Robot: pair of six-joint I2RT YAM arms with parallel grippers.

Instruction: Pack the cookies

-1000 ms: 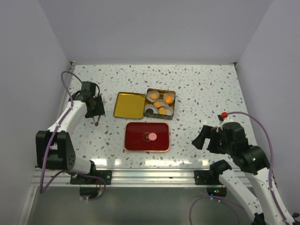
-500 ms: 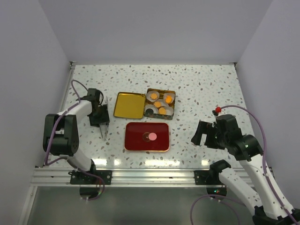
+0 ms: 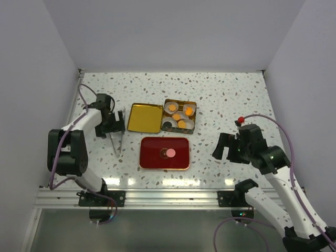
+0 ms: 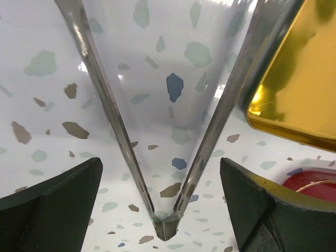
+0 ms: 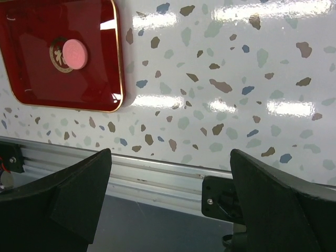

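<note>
1 pink cookie lies flat on the red tray; orange cookies sit in paper cups inside the gold tin. They look light, stiff and probably brittle: pinch across the rim. The left pincer is released, with the tweezers untouched between its fingers; the right pincer gapes empty

- A robot lab test booth: plain white walls box the scene in on three sides.
- A speckled table sits under hard, even light, with glare streaks along its near edge.
- An aluminium rail runs across the front, with the left arm and right arm bolted to it.
- Purple cables loop loose off both arms.
</note>
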